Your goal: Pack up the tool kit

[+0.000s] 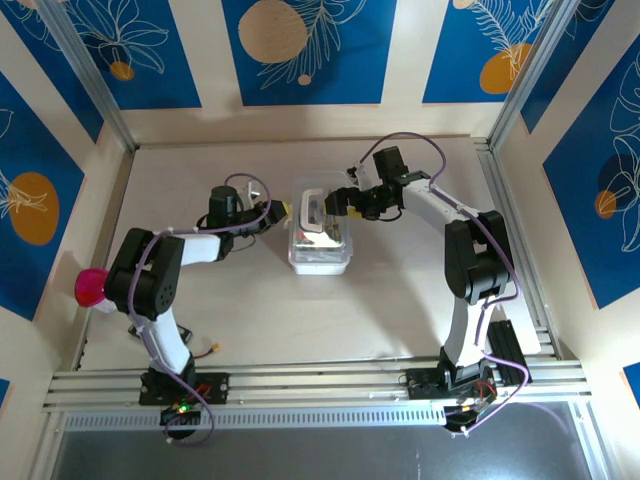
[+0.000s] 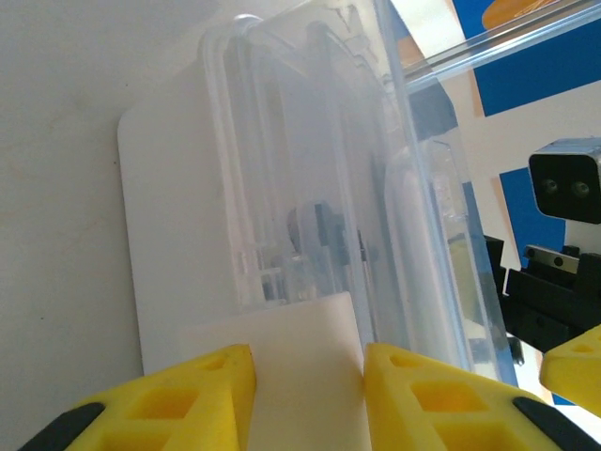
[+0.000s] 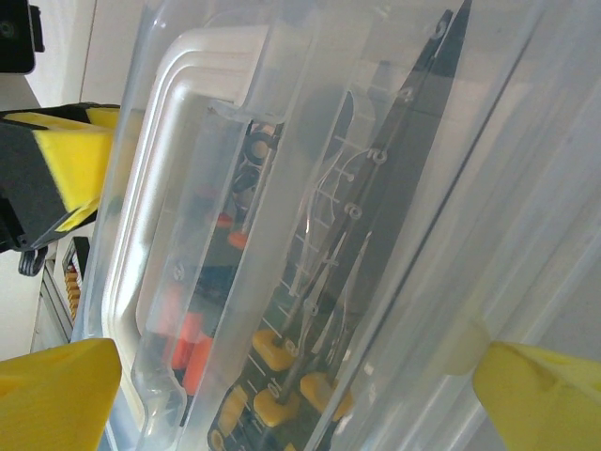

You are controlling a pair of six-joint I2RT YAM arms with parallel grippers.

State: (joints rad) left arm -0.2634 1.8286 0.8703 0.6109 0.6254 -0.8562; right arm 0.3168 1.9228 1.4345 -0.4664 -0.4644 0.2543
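Pale table [image 1: 400, 310], blue walls [image 1: 160, 60] | case [image 1: 320, 245] mid-table, tools [image 3: 272, 355] inside | left gripper [image 2: 308, 355] narrow around white tab [image 2: 310, 324], grip unclear, likely to latch it | right gripper [image 3: 296, 352] wide astride case, likely steadying it

Overhead and close wrist views sharing case [image 1: 320, 258]

We see bright, even light, faint shadows on the worktop [image 1: 400, 310], glare across the tool kit [image 2: 310, 188], close wrist views soft
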